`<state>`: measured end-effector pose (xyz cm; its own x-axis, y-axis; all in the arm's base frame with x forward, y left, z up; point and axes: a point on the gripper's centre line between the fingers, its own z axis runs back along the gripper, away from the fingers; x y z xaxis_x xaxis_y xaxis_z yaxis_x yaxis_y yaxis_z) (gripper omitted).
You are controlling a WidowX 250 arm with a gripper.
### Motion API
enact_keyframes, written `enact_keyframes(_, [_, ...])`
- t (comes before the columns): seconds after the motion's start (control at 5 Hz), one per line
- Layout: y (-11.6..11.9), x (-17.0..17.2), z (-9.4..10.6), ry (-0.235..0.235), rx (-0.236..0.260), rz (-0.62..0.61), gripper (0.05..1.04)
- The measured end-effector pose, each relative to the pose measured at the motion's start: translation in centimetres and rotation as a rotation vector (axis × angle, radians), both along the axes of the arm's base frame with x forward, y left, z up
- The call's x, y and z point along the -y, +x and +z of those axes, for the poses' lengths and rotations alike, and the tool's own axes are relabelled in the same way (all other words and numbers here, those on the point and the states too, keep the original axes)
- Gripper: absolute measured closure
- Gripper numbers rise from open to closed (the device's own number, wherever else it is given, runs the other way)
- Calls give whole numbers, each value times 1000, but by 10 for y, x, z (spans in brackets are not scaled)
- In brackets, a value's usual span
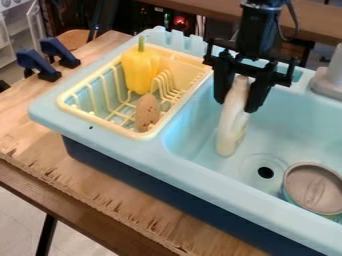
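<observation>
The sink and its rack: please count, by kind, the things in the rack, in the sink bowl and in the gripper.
Yellow pepper, in the rack: 1
Brown speckled thing, in the rack: 1
Pale bottle, in the gripper: 1
Round can, in the sink bowl: 1
Total: 4

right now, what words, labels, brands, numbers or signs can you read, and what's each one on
No text can be read for certain.
Round can in the sink: faint marking on its upper face, too indistinct to read.
</observation>
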<state>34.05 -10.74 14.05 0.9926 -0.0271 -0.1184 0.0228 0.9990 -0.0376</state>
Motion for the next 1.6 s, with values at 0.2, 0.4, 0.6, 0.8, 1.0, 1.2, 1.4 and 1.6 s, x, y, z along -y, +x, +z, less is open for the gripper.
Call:
enact_keyframes(0.2, [0,6,3,-6,40,44,460])
enact_keyframes(0.4, [-4,15,7,-16,116,180,460])
enact_keyframes(0.6, [-5,20,8,-18,208,333,460])
enact_keyframes(0.8, [-8,30,8,-65,336,538,460])
enact_keyframes(1.0, [0,44,4,-170,415,653,460])
enact_keyframes(1.2, [8,53,9,-258,428,743,460])
enact_keyframes(1.4, [10,56,9,-296,428,871,460])
enact_keyframes(1.6, [12,54,7,-323,417,943,460])
